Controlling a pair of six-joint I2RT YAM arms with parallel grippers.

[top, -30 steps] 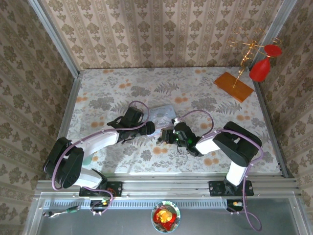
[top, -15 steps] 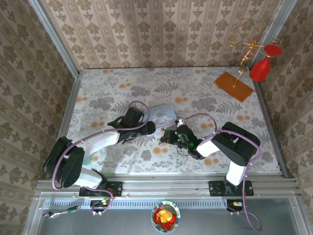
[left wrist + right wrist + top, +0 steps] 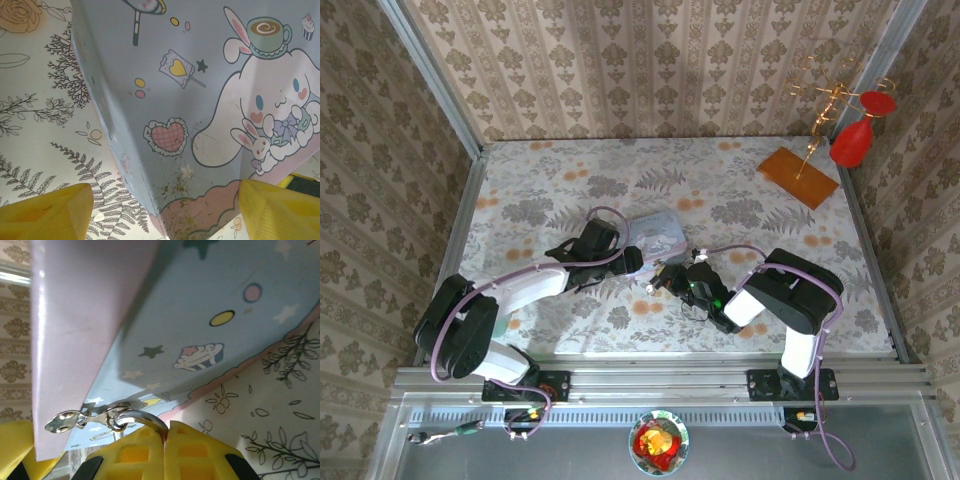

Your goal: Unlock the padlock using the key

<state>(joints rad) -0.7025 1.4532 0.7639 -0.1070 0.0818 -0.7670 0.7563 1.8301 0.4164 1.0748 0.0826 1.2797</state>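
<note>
The pale blue cartoon tin lies mid-table. Only the padlock's silver shackle shows, hooked through a small ring on the tin's metal hasp. Its body is hidden behind my yellow fingers. My right gripper is shut, pinching the shackle where it drops between the pads, at the tin's near right corner. My left gripper is open, its yellow fingers straddling a corner of the tin, the left one clear of it over the cloth. The key cannot be made out.
A floral cloth covers the table, with wallpapered walls on three sides. A wooden board with a gold wire stand and red pieces sits at the back right. A bowl rests below the rail in front.
My right gripper has closed fully and its wrist has slid a little to the right and nearer, by the tin's corner. The left arm has barely moved.
</note>
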